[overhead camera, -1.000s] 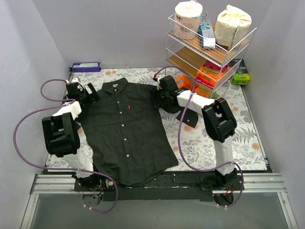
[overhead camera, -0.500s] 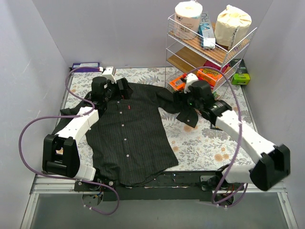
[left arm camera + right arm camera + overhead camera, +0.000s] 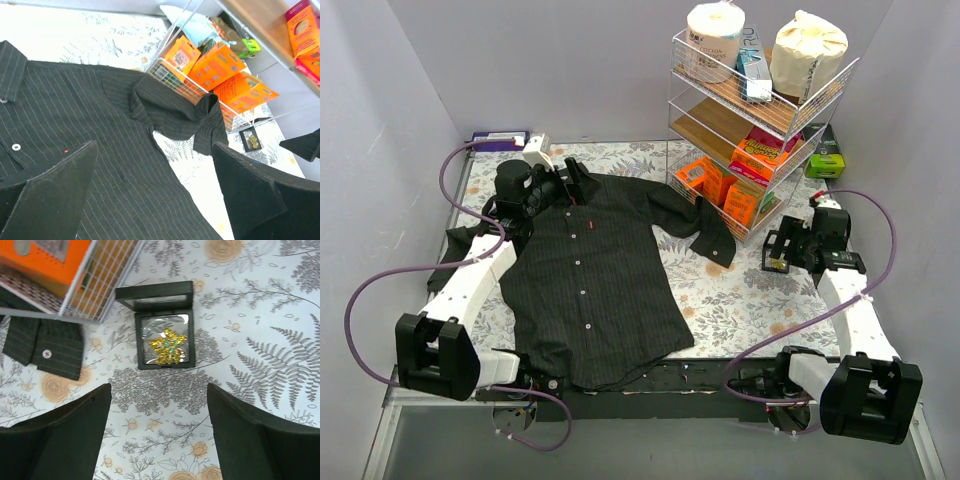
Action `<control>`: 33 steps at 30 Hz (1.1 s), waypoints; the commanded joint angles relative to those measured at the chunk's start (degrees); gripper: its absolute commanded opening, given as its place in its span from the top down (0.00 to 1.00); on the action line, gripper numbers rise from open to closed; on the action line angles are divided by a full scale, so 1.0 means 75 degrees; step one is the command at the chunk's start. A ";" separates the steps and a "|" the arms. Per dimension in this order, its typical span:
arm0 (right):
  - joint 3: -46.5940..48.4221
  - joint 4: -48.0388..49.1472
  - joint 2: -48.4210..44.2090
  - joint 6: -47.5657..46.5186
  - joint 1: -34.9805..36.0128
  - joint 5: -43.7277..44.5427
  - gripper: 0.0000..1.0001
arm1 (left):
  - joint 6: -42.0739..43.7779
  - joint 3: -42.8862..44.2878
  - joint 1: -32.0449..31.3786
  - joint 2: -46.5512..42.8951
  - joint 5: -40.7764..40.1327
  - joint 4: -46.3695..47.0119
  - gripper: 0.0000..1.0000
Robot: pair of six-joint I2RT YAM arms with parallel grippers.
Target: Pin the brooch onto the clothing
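Note:
The clothing [image 3: 585, 280] is a black pinstriped shirt lying flat on the flowered cloth, its left sleeve reaching toward the rack. My left gripper [image 3: 563, 183] hovers open over the collar and chest area; in the left wrist view [image 3: 154, 150] shirt fabric [image 3: 75, 110] and some of the flowered cloth lie between its fingers. The brooch [image 3: 167, 346], golden and star-shaped, rests in a small open black box [image 3: 162, 365] on the cloth. My right gripper [image 3: 159, 390] hangs open above the cloth just short of that box, holding nothing. The same box shows small in the left wrist view [image 3: 250, 140]. A sleeve cuff [image 3: 45, 347] lies left of the box.
A wire rack [image 3: 760, 110] at the back right holds orange boxes [image 3: 735, 195], paper rolls and a carton. A green object [image 3: 825, 163] sits beside it and a purple box [image 3: 500, 140] by the back wall. The rack's lower basket [image 3: 107, 275] stands close to the brooch box.
The right arm swung away from the sleeve to the table's right side, over the brooch box, and its jaws widened. The left arm reached forward to the collar.

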 commanded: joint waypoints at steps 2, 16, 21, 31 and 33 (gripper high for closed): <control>-0.0107 0.0816 0.0107 0.0070 -0.0636 -0.0199 0.18 | 0.0160 0.0092 0.0014 -0.0383 -0.0194 -0.0057 0.02; -0.0833 0.1648 0.0940 -0.0117 -0.0637 -0.0574 0.38 | 0.0126 0.0045 0.0014 -0.0476 -0.0159 -0.0011 0.02; -0.0950 0.1976 0.1232 -0.0141 -0.0625 -0.0539 0.39 | 0.0090 0.0045 0.0014 -0.0406 -0.0077 -0.0011 0.02; -0.0986 0.2399 0.1830 -0.0281 -0.0590 -0.0399 0.43 | 0.0067 0.0010 0.0014 -0.0289 -0.0054 0.0036 0.02; -0.0986 0.2422 0.1889 -0.0316 -0.0590 -0.0340 0.44 | 0.0078 0.0022 0.0014 -0.0324 -0.0065 0.0024 0.02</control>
